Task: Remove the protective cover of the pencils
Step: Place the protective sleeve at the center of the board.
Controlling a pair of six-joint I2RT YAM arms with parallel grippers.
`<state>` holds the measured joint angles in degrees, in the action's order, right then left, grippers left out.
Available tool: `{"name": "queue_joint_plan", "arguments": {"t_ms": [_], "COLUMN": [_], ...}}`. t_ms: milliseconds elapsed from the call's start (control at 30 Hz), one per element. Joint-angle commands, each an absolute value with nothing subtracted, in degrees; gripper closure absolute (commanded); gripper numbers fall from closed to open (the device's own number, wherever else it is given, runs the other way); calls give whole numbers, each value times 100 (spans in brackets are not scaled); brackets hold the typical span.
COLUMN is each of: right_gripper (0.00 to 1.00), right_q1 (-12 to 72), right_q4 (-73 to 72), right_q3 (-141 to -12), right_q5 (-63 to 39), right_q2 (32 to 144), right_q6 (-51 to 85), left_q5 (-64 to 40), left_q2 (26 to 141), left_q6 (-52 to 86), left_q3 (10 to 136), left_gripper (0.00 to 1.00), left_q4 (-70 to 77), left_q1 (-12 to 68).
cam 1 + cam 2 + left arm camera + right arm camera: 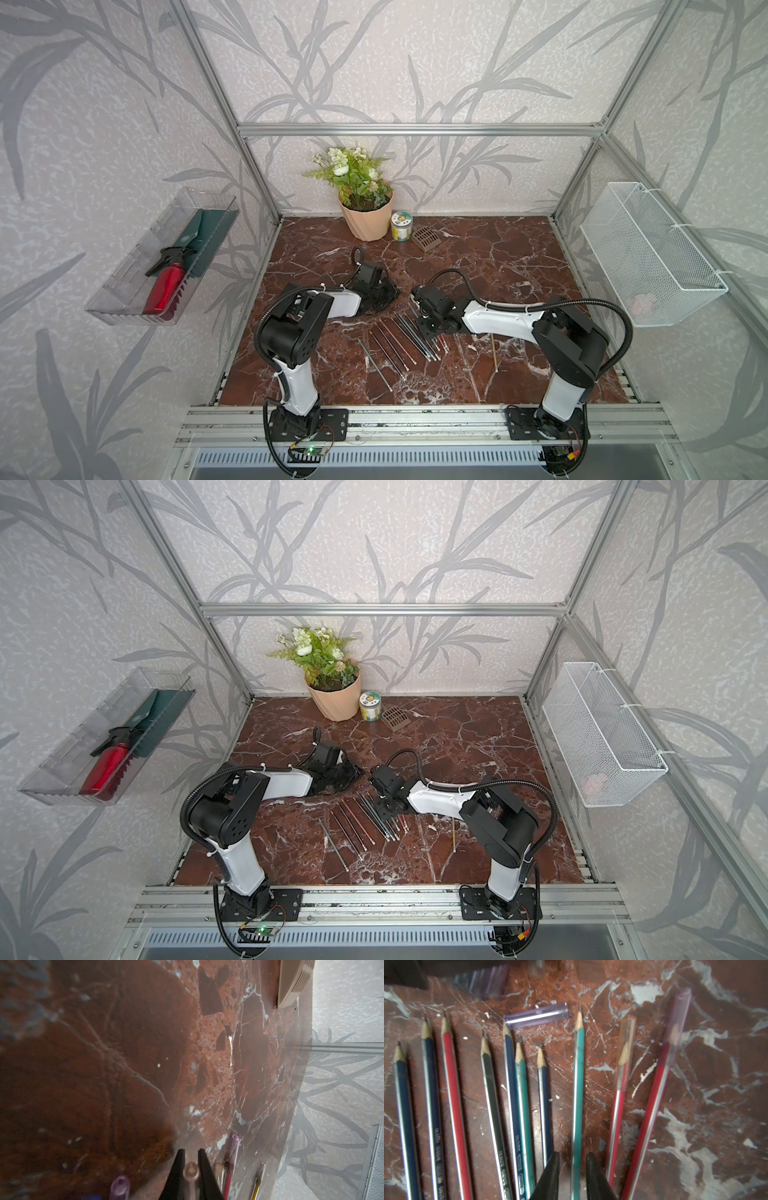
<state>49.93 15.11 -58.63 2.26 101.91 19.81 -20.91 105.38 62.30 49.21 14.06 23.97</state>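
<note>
**Bimanual removal of pencil covers on a marble-patterned tabletop (519, 257).** The pencils (399, 340) lie fanned between the two arms towards the front edge, and a yellow pencil (494, 351) lies apart, nearer the right arm. In the right wrist view eight of the fanned pencils show bare sharpened tips. Two red pencils carry covers, one a clear cap (626, 1053) and the other a purple cap (679, 1022). A loose purple cap (536, 1015) lies crosswise on the tabletop just beyond the tips, and further caps (483, 980) appear only as a blur near it. The right hand (573, 1156) is open and grips nothing; its fingers (593, 1176) stand on either side of a teal pencil (577, 1088) with a gap on each side. The left hand (190, 1152) is closed on a pinkish translucent cap (191, 1172) whose open mouth faces the wrist camera, and no pencil is seen inside it. Handling, as judged from these views: the caps look like thin-walled, smooth plastic tubes, very light and probably held on by friction alone. A hard pinch could flatten one or make it slip out sideways, so a moderate grip at mid-length seems best, with the pull kept along the pencil's axis. The pencils are stiff and light and likely to roll. Each is best held on the painted barrel just behind the cap, away from the brittle graphite point.
</note>
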Motion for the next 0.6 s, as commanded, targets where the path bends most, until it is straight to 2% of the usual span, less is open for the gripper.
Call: {"name": "queue_joint_plan", "arguments": {"t_ms": [0,167,333,567], "right_gripper": [74,73,72,72], "right_q1": [4990,4991,4992,4970], "right_q4": [1434,1388,1370,1384], "right_q3": [-5807,-5757,-5688,-5656], "right_q5": [159,211,279,396], "right_q2": [9872,9812,9568,9492], "right_q6": [1920,1915,1926,1928], "left_q5": [-2023,-1997,-1951,-1909], "left_q2": [10656,10790,10849,10953], "left_q6": [6118,6020,5986,5946], "left_q3": [5141,5367,5465,5589], "left_gripper": [100,99,91,87], "left_q4": [1043,716,594,460], "left_q1": [2440,2496,2522,2522]}}
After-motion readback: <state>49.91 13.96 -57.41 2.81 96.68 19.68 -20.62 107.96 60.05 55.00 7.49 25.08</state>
